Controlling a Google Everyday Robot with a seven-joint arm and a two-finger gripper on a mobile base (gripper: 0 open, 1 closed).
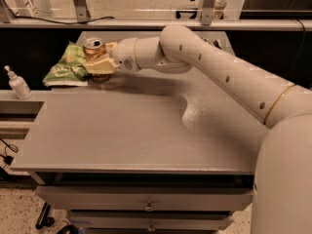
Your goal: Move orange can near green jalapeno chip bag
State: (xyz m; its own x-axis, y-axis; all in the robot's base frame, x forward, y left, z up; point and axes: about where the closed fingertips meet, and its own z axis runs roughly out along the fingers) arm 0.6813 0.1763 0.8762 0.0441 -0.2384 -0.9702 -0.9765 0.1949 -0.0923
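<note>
Releases the orange can (93,47) upright from the tool (99,65) at the table's (146,135) far-left corner, just beside the green jalapeno chip bag (65,67).

The gripper (100,65), at the far left of the table (122,130), opens around the orange can (93,46) and hides the middle of its body; the upper body and silver top show above it. The right side of the green jalapeno chip bag (64,68), left of the gripper, is covered, and its lettering is unreadable.
</note>
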